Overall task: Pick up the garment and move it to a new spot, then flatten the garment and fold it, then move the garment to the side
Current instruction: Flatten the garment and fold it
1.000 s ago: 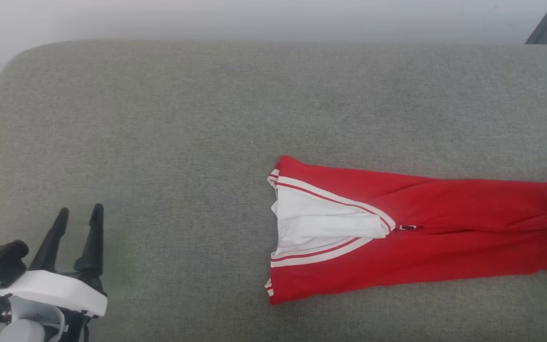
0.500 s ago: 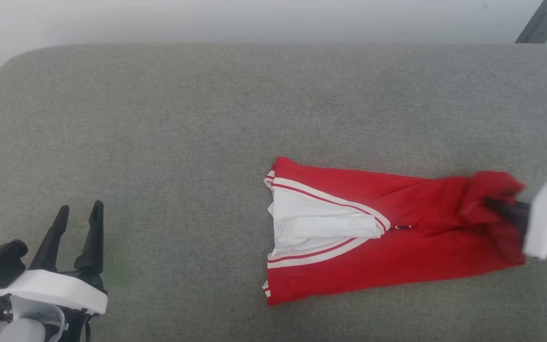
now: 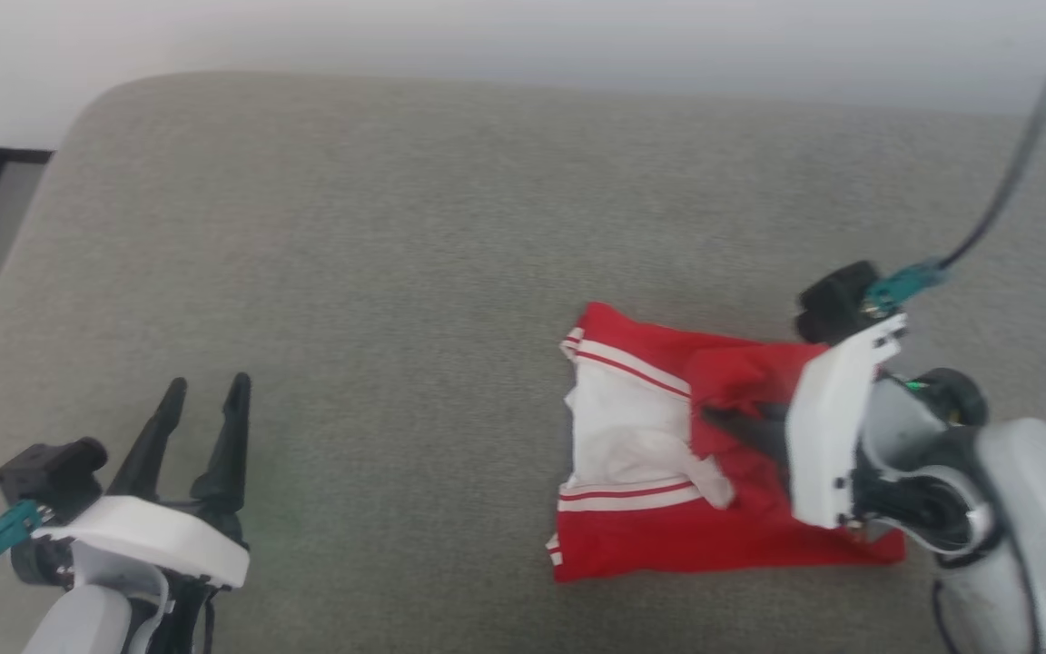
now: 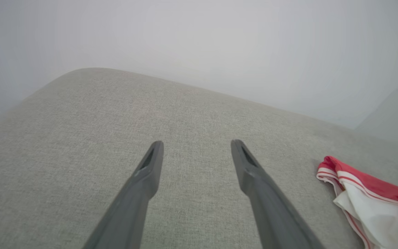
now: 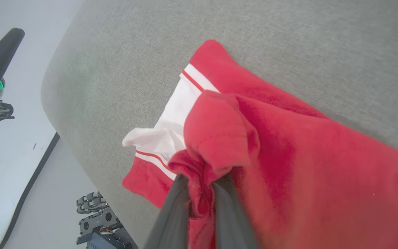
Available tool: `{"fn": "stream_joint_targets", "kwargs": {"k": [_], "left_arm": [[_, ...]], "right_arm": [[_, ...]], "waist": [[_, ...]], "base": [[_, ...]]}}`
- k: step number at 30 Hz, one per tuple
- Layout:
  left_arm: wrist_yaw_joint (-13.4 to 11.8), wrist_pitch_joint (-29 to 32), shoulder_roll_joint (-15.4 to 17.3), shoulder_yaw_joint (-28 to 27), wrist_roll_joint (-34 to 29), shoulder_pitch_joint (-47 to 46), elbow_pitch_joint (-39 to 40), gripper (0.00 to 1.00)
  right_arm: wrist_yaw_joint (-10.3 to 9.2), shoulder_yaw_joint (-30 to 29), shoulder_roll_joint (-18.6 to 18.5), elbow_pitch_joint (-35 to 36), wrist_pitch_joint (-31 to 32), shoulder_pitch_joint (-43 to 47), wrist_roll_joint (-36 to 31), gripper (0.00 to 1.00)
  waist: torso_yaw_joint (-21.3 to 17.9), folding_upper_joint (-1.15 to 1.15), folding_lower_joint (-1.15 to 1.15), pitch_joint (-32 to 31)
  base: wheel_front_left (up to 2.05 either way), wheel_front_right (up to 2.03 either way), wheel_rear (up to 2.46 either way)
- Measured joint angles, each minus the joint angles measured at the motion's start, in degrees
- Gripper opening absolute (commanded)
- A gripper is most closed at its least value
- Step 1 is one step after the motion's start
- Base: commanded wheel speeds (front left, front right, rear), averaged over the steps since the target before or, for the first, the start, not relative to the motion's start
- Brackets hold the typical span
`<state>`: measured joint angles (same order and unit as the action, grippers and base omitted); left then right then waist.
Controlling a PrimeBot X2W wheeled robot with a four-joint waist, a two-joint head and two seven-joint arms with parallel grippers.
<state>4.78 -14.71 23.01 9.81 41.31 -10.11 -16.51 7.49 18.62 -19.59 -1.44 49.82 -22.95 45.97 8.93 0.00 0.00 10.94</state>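
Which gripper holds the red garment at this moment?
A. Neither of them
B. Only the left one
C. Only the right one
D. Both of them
C: the right gripper is shut on a bunched red fold of the garment, while the left gripper stands open over the bare grey cushion, apart from the garment.

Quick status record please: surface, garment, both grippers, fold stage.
surface: grey cushion
garment: red with white sleeve and striped trim, lying right of centre; its right end is bunched and carried over the rest
right gripper: shut on the garment's red cloth
left gripper: open, over bare cushion, apart from the garment
fold stage: partway, cloth rumpled, not yet a neat rectangle
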Motion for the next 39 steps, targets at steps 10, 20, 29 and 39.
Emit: {"fn": "stream_joint_targets", "kwargs": {"k": [10,20,29,39], "left_arm": [[1.07,0.01,-1.35,1.86,-0.08,-2.41,-2.98,1.00],[1.62,-0.11,-0.97,-0.05,-0.04,-2.17,-3.91,1.00],[1.64,-0.27,0.32,-3.12,-0.07,0.28,-3.21,1.00],[1.78,-0.27,1.52,-5.05,-0.92,2.07,-2.58,1.00]], "right_arm": [[0.00,8.12,2.53,-8.59,-4.24,-4.53,-0.09,0.35],[0.00,8.37,0.26,-6.13,-6.55,-6.14,3.43,1.00],[0.00,-0.71,-6.42,-3.20,-14.38,-3.33,0.70,1.00],[0.00,-7.25,-10.42,-4.46,-30.34,2.40,-2.83,1.00]], "waist": [[3.91,0.00,0.00,-0.67],[1.43,0.00,0.00,-1.79],[-3.63,0.00,0.00,-3.04],[-8.23,0.00,0.00,-4.57]], "base": [[0.00,0.00,0.00],[0.00,0.00,0.00],[0.00,0.00,0.00],[0.00,0.00,0.00]]}}
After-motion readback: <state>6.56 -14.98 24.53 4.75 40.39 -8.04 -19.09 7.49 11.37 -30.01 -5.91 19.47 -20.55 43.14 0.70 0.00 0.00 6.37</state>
